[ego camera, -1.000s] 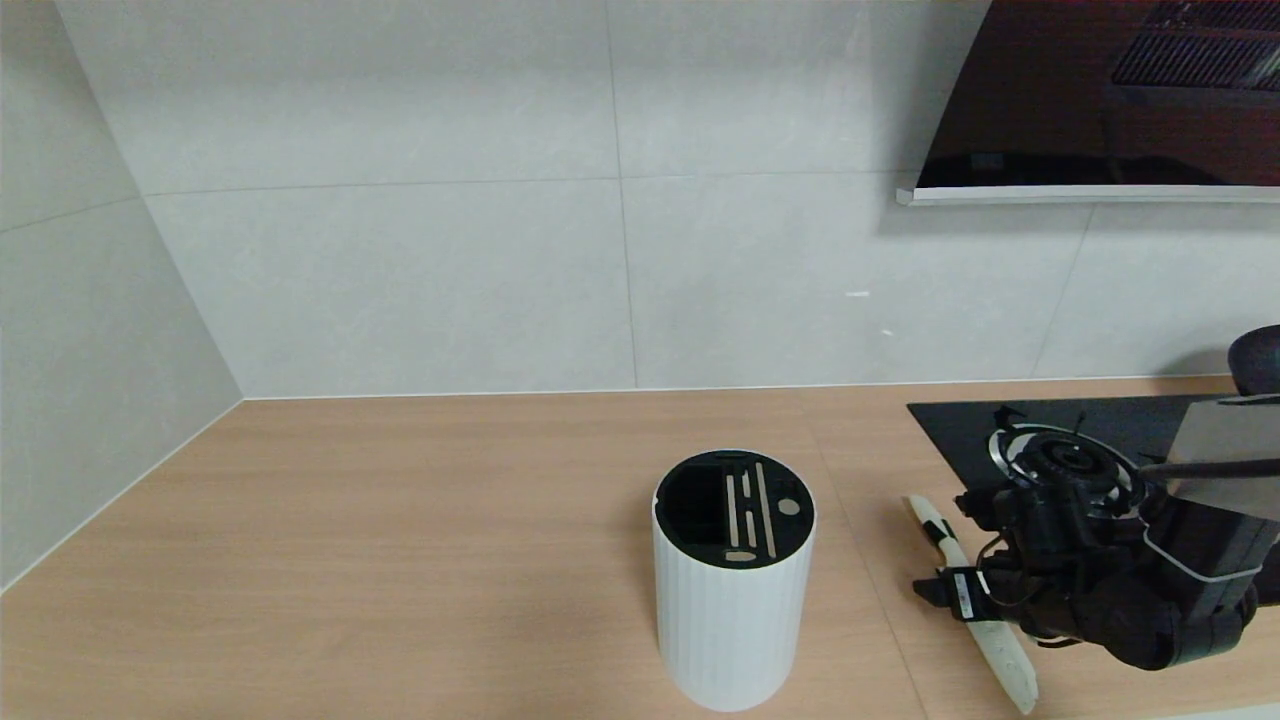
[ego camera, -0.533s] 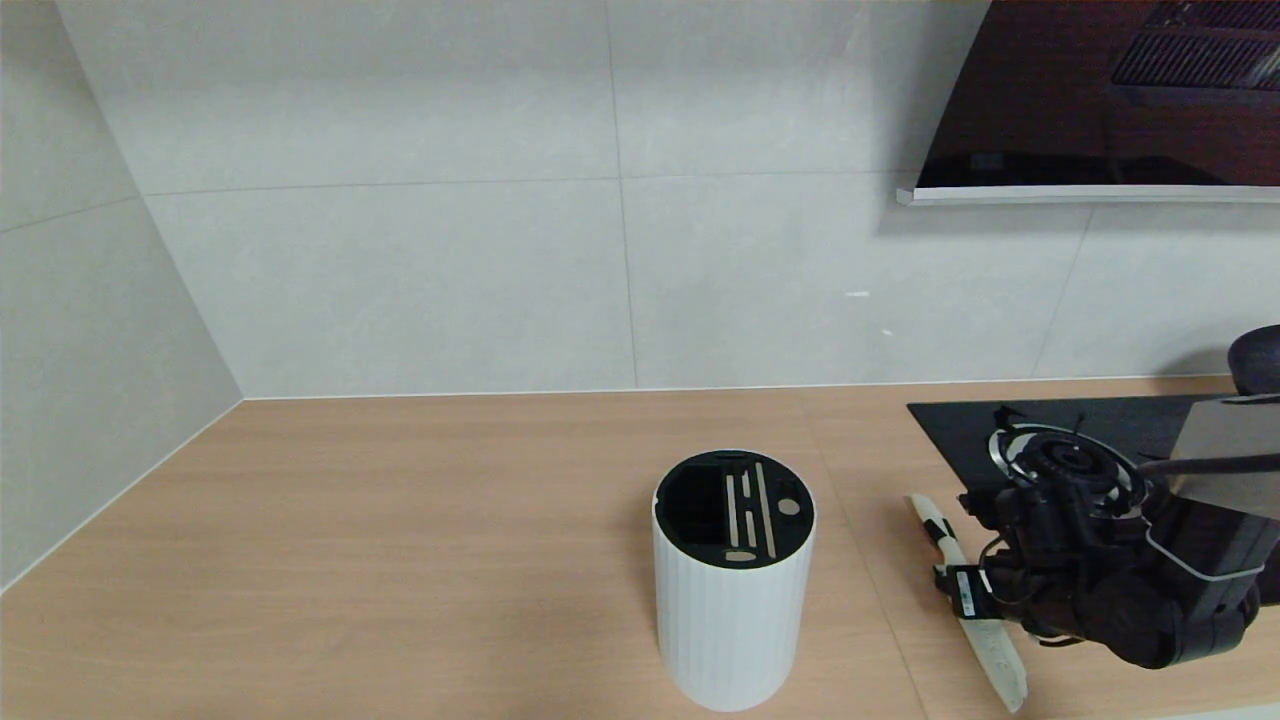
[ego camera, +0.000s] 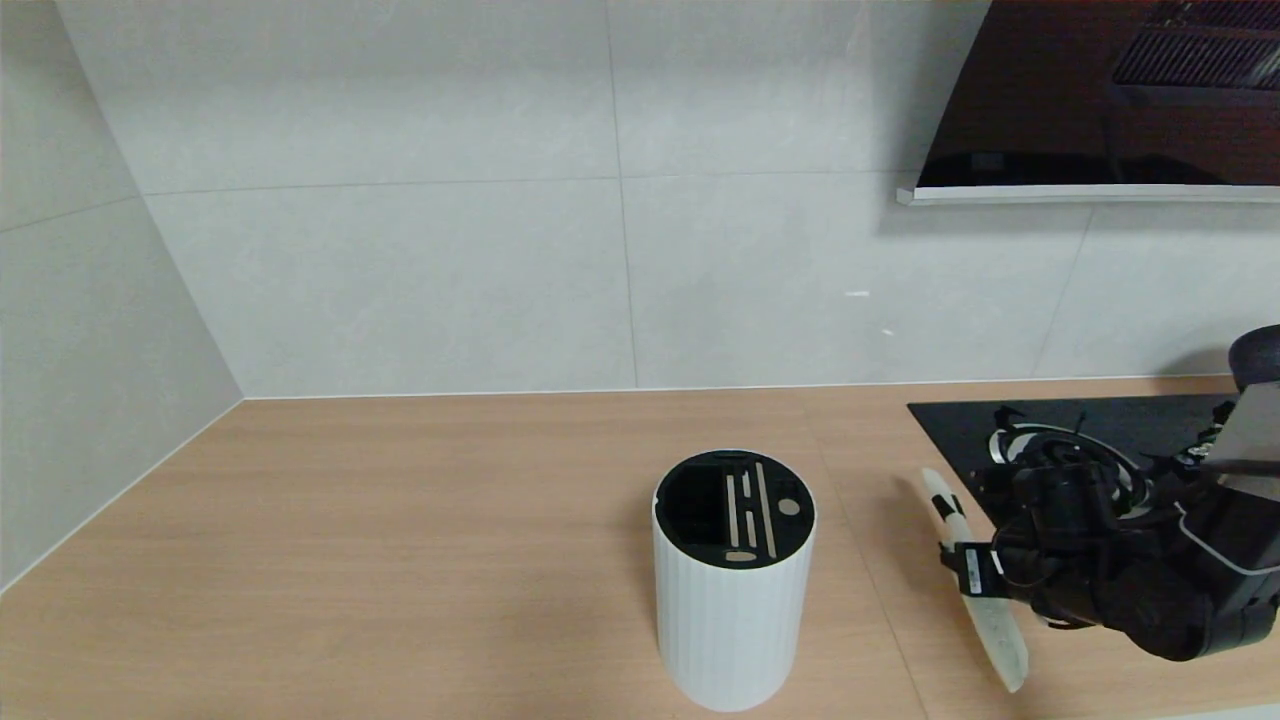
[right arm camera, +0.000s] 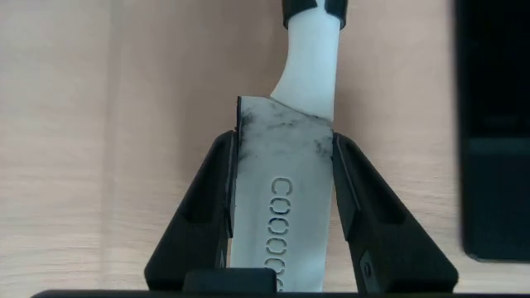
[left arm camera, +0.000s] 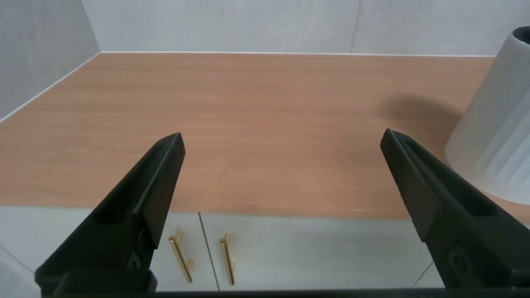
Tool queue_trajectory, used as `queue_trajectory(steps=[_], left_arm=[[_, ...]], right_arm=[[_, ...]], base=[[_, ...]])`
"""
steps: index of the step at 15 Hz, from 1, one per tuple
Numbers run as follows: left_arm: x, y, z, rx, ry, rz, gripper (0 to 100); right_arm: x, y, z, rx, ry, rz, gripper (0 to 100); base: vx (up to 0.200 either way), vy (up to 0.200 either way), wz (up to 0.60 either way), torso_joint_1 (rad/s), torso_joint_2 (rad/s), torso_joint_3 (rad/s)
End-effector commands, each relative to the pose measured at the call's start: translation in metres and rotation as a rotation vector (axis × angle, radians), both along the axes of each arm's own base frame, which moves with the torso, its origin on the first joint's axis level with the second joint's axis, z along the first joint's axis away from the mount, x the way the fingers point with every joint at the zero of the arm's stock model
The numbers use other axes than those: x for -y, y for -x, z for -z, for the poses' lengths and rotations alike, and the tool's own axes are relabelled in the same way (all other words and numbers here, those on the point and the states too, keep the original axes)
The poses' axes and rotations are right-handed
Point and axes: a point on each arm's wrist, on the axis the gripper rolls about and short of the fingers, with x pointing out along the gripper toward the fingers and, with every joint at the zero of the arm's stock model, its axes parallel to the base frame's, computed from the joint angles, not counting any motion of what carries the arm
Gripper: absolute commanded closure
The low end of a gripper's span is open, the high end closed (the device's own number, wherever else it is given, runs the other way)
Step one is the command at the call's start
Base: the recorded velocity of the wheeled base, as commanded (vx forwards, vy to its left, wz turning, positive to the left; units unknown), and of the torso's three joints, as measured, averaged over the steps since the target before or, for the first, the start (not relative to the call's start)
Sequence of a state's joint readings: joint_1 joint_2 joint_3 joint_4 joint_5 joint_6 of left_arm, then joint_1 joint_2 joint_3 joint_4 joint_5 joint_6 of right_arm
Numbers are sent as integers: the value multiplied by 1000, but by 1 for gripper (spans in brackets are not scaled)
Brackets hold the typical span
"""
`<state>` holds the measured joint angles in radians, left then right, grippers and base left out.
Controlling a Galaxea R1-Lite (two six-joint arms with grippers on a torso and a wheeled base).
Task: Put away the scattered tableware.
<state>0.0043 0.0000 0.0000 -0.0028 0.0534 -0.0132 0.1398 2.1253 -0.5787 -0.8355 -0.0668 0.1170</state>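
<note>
Because the right pincer (right arm camera: 283,190) is clamped on the flat blade of the white knife (ego camera: 990,625) rather than on its handle, the grip looks prone to slipping: the smooth blade could pivot or slide out between the fingers when the arm swings. The knife hangs tilted, apparently just clear of the counter (ego camera: 450,520), to the right of the white holder (ego camera: 733,600) and near the front edge, so a drop could send it off the counter. The narrow slots (ego camera: 752,515) in the holder's black top leave little margin; a skewed blade may jam or tip the tall holder, and fingers on the blade could meet the top before the knife is seated. The left pincer (left arm camera: 281,145) is wide open and empty, above the counter's front edge left of the holder.

The counter is pale wood grain, with a black hob (ego camera: 960,425) and burner (ego camera: 1060,450) on the right, grey wall tiles (ego camera: 400,250) behind and a dark hood (ego camera: 1100,100) above.
</note>
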Motion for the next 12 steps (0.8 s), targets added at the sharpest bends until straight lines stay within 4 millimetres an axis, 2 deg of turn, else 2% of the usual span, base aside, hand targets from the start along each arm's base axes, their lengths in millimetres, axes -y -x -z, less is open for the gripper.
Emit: queue_trajectory(steps=[1, 5, 9, 10, 11, 12], left_arm=[[0, 0, 0, -1, 1, -1, 0], [0, 0, 0, 0, 1, -1, 0], [0, 1, -3, 19, 2, -5, 0], [0, 6, -20, 80, 4, 20, 0], [2, 12, -43, 105, 0, 119, 0], [3, 13, -59, 69, -1, 214, 0]], right_arm=[[-1, 19, -65, 186, -44, -5, 100], [-18, 60, -132, 325, -81, -95, 100], [-32, 82, -179, 442, -124, -174, 100], [-37, 87, -185, 462, -136, -201, 100], [-42, 90, -192, 490, -145, -228, 100], [-46, 91, -200, 514, -155, -246, 100]], base=[[0, 0, 0, 0, 0, 0], [0, 0, 0, 0, 0, 0], [0, 0, 0, 0, 0, 0], [0, 0, 0, 0, 0, 0], [0, 0, 0, 0, 0, 0], [0, 0, 0, 0, 0, 0]])
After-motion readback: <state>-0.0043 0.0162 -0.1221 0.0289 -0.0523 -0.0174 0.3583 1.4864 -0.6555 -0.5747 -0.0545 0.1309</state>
